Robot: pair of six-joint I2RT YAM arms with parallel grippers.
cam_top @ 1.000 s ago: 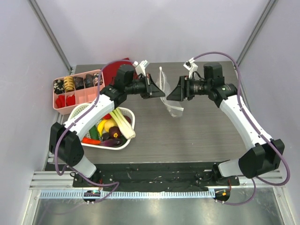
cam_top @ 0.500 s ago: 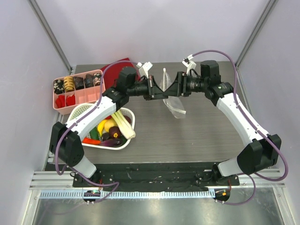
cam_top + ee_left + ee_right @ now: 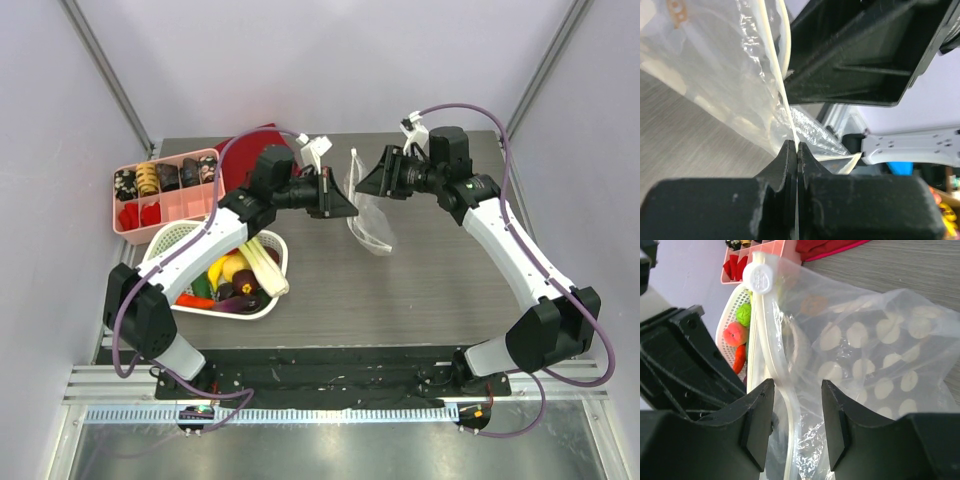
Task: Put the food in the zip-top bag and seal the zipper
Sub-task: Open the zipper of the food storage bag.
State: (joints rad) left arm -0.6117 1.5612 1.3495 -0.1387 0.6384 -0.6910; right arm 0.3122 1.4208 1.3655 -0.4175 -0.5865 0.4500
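Left of the zip-top bag (image 3: 372, 225) and nearer the arm bases, a white basket (image 3: 165, 240) holds the food, including a banana (image 3: 220, 268) and a leek (image 3: 265, 260). The bag stands edge-on over the middle of the surface (image 3: 400, 290), its long axis running near to far and its side printed with white ovals. The left gripper (image 3: 796, 145) has its jaws clenched on the zipper (image 3: 785, 100). The right gripper (image 3: 797, 385) has its jaws parted astride that strip. The marks on the white slider tab (image 3: 759, 277) are unreadable. Farther left sits a pink compartment box (image 3: 135, 232), and to the right of it a red cloth (image 3: 250, 140).
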